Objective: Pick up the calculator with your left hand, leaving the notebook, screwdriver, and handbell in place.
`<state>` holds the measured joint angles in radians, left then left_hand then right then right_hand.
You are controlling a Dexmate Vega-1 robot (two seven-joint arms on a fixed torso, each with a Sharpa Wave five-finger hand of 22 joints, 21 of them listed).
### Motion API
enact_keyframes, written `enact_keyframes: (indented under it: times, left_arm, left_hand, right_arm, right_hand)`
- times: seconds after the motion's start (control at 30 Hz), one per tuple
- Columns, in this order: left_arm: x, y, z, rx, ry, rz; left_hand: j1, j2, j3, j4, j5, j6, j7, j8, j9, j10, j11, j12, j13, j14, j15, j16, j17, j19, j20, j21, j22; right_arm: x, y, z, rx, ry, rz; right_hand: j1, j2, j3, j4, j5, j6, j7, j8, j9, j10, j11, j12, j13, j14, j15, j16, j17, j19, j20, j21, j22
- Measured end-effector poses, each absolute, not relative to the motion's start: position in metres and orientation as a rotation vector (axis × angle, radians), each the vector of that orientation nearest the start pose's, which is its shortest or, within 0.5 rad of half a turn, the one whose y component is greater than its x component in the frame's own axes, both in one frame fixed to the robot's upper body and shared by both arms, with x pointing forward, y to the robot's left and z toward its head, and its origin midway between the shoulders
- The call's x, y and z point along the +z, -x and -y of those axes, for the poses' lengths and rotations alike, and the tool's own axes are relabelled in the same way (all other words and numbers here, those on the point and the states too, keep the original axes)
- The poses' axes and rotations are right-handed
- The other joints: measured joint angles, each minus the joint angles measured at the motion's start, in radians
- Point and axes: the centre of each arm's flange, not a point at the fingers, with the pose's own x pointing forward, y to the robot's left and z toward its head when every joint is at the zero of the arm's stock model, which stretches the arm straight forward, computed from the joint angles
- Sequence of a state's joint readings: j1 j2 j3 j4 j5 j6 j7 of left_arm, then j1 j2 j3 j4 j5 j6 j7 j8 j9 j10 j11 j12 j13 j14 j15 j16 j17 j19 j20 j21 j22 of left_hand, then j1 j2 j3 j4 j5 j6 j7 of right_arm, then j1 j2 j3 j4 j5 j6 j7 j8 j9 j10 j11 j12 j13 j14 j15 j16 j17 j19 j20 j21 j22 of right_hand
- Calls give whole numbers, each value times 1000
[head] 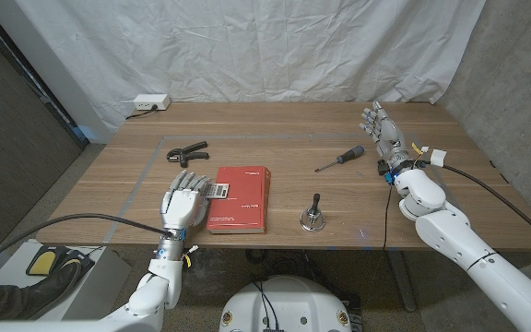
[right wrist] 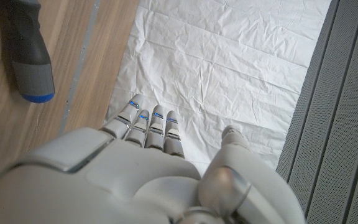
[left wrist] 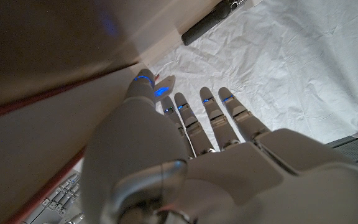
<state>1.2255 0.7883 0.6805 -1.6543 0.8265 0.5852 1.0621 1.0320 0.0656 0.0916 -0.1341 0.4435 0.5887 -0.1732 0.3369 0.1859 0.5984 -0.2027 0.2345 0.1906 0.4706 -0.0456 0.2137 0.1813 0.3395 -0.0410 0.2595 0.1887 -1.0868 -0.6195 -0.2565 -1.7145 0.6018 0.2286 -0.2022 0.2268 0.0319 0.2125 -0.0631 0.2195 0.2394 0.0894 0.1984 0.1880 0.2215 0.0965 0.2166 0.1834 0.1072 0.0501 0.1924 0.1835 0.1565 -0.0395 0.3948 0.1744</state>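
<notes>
- One calculator [head: 218,191] is at the notebook's [head: 241,198] left edge, in the left hand's fingertips
- Left hand [head: 182,203], fingers spread, holds it between thumb and fingers
- Right hand [head: 383,130], fingers straight, empty, beyond the screwdriver [head: 340,159]
- Handbell [head: 314,216] stands right of the notebook

A makeshift lab: a white sheet [head: 247,46] hung as backdrop, bare concrete wall [head: 514,74], taped wooden tabletop [head: 275,124].
</notes>
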Motion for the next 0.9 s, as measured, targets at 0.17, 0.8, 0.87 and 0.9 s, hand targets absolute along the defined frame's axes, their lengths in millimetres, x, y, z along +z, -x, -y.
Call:
enact_keyframes:
  times: [0.17, 0.8, 0.87, 0.9]
  left_arm:
    - [-190, -506, -286, 805, -1552, 831]
    - [-192, -508, -287, 835, -1515, 838]
    - [-192, -507, -285, 834, -1512, 848]
    - [-192, -507, -286, 837, -1509, 847]
  left_hand:
    - [15, 15, 8, 0, -19, 37, -3, 4, 0, 18, -3, -5, 0, 16, -1, -3, 3, 0, 0, 0, 0]
    - [74, 74, 51, 7, -131, 157, 7, 19, -5, 144, -1, -11, 0, 145, -12, -3, 3, 79, -4, 40, 9]
    - [79, 79, 58, 9, -143, 164, 14, 19, -5, 155, -1, -11, 0, 158, -14, -3, 3, 84, -2, 41, 9]
    - [82, 82, 60, 6, -148, 164, 14, 18, -5, 155, -1, -11, 0, 159, -15, -3, 3, 84, -2, 41, 9]
  right_arm:
    - [-17, -573, 294, 103, -33, 676]
    - [-18, -575, 293, 108, -36, 673]
    - [-18, -575, 293, 109, -36, 673]
    - [-18, -575, 293, 109, -36, 673]
  right_hand:
    - [0, 0, 0, 0, 0, 0, 0, 0, 0, 6, 5, 0, 0, 0, 0, 0, 0, 0, 0, -7, 0]
    - [0, 0, 0, 0, 0, 0, 0, 0, 0, 5, 5, 0, 0, 0, 0, 0, 0, 4, 4, -8, 0]
    - [0, 0, -3, -3, 0, 0, 0, 0, 0, 5, 5, 0, 0, 0, 0, 0, 0, 4, 4, -8, 0]
    - [0, 0, -3, -3, 0, 0, 0, 0, 0, 5, 5, 0, 0, 0, 0, 0, 0, 3, 4, -8, 0]
